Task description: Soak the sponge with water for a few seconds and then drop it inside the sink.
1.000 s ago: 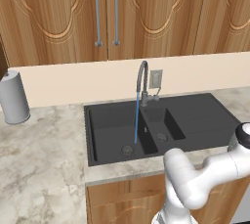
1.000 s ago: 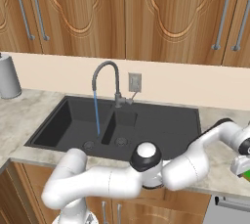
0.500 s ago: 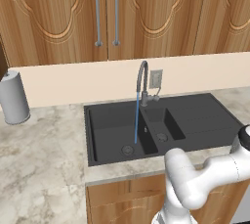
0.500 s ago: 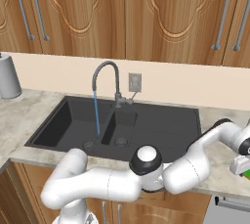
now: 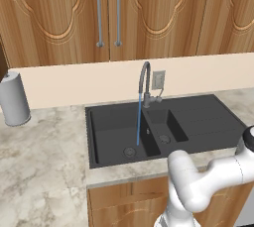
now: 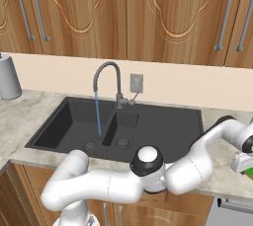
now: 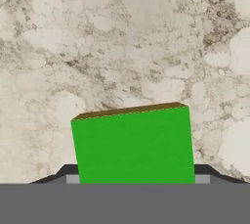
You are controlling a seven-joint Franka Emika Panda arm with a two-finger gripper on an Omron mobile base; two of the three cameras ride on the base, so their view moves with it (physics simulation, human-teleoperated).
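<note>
With the fingers pressed against both sides of the sponge [image 7: 133,145], the pick is made on the marble counter [image 7: 122,42].
Gripper [image 6: 245,163] sits right of the sink [image 6: 163,131], well clear of the water [image 6: 97,116] (tap already running), so soaking needs a carry leftward.

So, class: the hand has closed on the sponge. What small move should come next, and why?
Probably lift the sponge straight up off the marble counter. The hand grips it far right of the sink, and the water runs into the large basin, so it must clear the counter first.
</note>
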